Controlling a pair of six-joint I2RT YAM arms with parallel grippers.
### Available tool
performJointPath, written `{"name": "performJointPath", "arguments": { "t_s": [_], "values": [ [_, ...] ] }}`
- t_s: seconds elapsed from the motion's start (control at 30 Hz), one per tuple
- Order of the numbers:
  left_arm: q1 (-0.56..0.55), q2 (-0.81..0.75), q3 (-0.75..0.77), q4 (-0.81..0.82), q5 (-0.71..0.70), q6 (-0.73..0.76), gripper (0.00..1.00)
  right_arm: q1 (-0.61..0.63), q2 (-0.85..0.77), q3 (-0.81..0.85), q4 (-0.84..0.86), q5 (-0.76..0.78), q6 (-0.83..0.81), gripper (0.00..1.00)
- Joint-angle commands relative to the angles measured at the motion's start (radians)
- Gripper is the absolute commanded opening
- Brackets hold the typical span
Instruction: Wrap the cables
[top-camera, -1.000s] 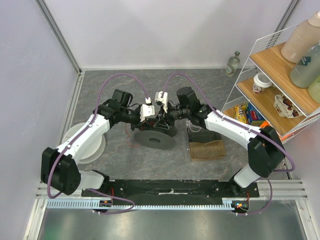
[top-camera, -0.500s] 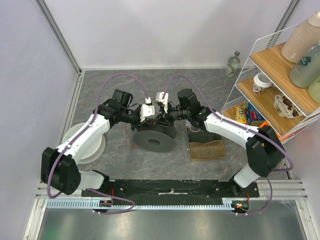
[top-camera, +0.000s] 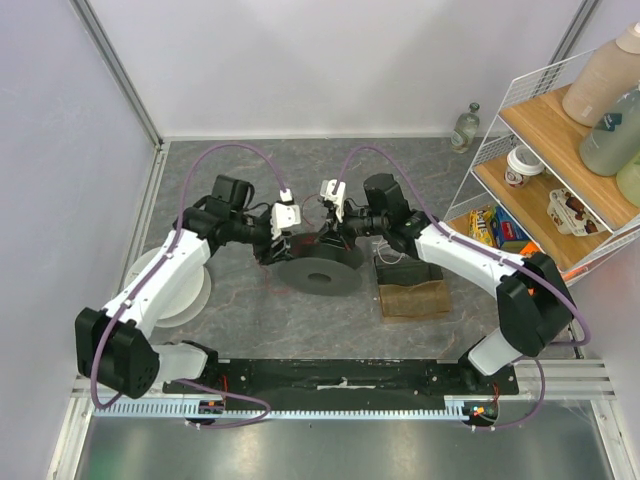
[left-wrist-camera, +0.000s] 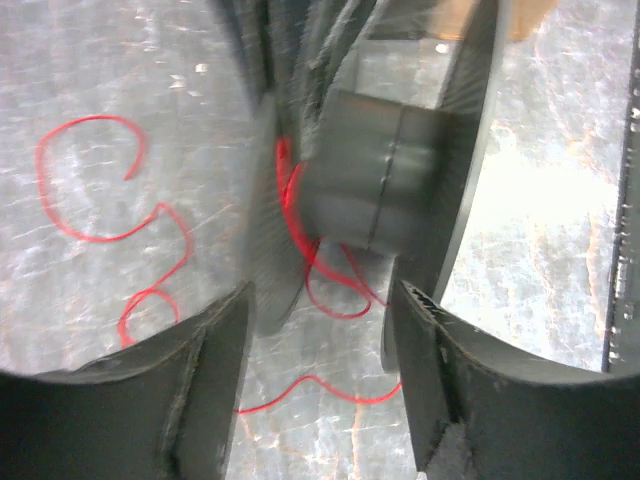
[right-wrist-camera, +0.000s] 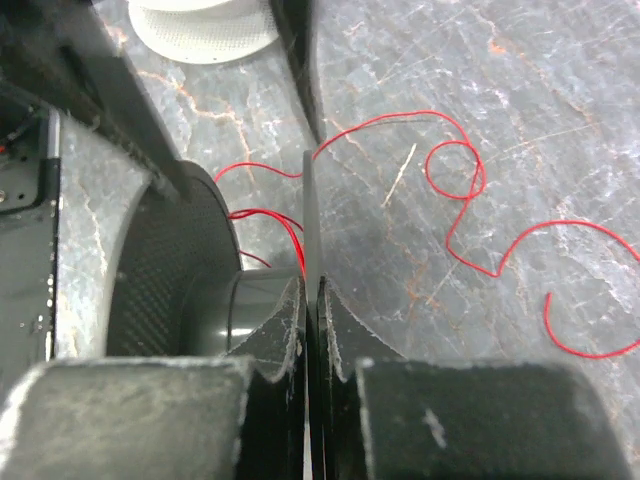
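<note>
Loose red wire (left-wrist-camera: 293, 205) curls nearside of the spool (top-camera: 320, 272), with a few turns on its hub (left-wrist-camera: 370, 180). Beyond, your left gripper (left-wrist-camera: 318, 300) has just opened, empty. Your right gripper (right-wrist-camera: 311, 290) has pinched a flange (right-wrist-camera: 310, 220), likely a handover before more winding. The wire's end is in view and the hub is blurred.
</note>
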Motion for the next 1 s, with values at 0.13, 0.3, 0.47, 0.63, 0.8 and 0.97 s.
{"name": "performJointPath", "arguments": {
  "t_s": [0.13,0.3,0.47,0.63,0.8,0.97],
  "values": [
    [0.144,-0.074,0.1,-0.017,0.016,-0.034,0.68,-0.03,-0.119,-0.007,-0.059,-0.033,-0.018,0.0],
    [0.293,0.006,0.16,-0.017,0.065,-0.125,0.65,-0.075,-0.185,0.017,-0.071,-0.053,-0.018,0.0],
    [0.335,0.116,0.195,-0.055,0.063,-0.041,0.67,-0.084,-0.231,0.016,-0.093,-0.063,-0.024,0.0],
    [0.416,0.165,0.157,-0.198,0.198,0.477,0.68,-0.093,-0.272,0.032,-0.102,-0.019,0.046,0.0],
    [0.415,0.238,0.084,-0.364,0.174,0.919,0.68,-0.129,-0.281,0.069,-0.101,0.015,0.125,0.0],
    [0.407,0.25,-0.056,-0.203,0.204,1.092,0.66,-0.135,-0.274,0.091,-0.104,0.01,0.184,0.0]
  ]
}}
